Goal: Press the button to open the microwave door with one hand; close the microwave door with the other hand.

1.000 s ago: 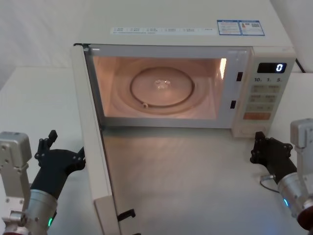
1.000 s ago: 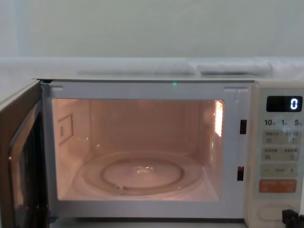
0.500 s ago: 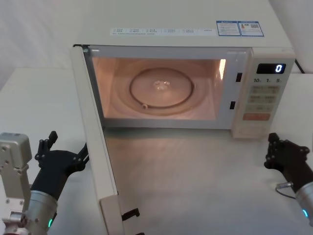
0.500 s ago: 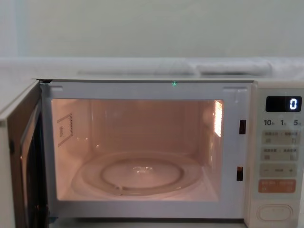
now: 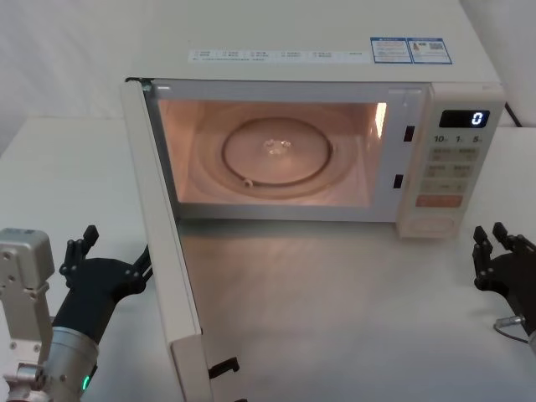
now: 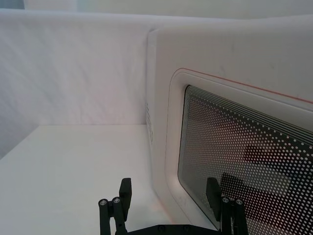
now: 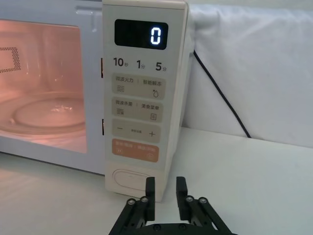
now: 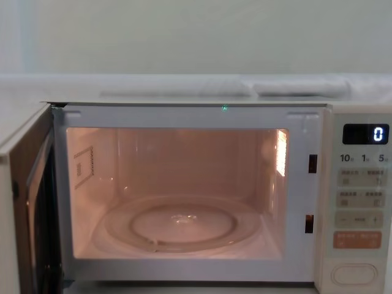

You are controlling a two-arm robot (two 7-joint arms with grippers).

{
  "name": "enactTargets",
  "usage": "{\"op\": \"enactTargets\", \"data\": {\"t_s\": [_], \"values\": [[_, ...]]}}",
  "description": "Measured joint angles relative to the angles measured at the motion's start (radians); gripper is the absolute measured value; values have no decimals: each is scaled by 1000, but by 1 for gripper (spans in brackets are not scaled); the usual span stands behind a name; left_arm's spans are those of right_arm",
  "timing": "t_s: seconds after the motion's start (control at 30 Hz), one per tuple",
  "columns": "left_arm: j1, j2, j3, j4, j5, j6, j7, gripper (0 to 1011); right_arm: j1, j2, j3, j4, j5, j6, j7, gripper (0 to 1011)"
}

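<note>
The microwave door [image 5: 163, 243] stands wide open, and my left gripper [image 5: 113, 266] is just beside its outer face with fingers spread, holding nothing. My right gripper [image 5: 502, 255] is also open and empty; the button [image 7: 128, 179] lies just ahead of it, apart

You face a plain white worktop [image 5: 352, 310], evenly lit. A pale wall [image 8: 184, 37] runs along the far side, with white cloth [image 7: 254, 73] draped at the far right. A thin black cable [image 7: 220, 95] trails down that cloth.
</note>
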Motion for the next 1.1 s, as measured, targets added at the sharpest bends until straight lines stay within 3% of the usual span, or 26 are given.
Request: {"op": "enactTargets", "data": {"t_s": [0.33, 0.4, 0.43, 0.8, 1.1], "values": [[0, 0, 0, 0, 0, 0, 0, 1001, 4, 7, 4, 20, 2, -7, 5, 567], [0, 0, 0, 0, 0, 0, 0, 1001, 5, 7, 4, 21, 2, -7, 5, 595], [0, 0, 0, 0, 0, 0, 0, 1001, 7, 7, 4, 25, 1, -6, 6, 675], [0, 0, 0, 0, 0, 0, 0, 1001, 8, 7, 4, 28, 0, -4, 6, 979], [0, 0, 0, 0, 0, 0, 0, 1001, 8, 7, 3, 28, -1, -2, 6, 1002]]}}
